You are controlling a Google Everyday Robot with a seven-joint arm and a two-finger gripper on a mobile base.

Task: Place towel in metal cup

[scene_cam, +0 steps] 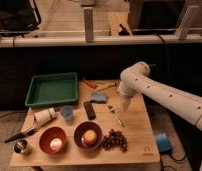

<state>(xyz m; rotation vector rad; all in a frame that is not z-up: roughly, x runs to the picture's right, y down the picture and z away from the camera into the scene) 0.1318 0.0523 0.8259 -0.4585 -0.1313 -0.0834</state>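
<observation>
The towel (pixel 99 97) is a small blue cloth lying on the wooden table (pixel 134 135), just right of the green tray. The metal cup (pixel 21 146) is a small shiny cylinder at the table's front left corner, left of the bowls. My gripper (pixel 125 105) hangs at the end of the white arm, pointing down over the table's right middle. It is a little to the right of the towel and far from the metal cup. It holds nothing that I can see.
A green tray (pixel 51 89) sits at the back left. Near it are a white cylindrical container (pixel 44 115), a light-blue cup (pixel 67 112) and a black bar (pixel 89 110). A red bowl, a purple bowl and grapes (pixel 114 140) line the front. A spoon (pixel 115 116) lies below the gripper.
</observation>
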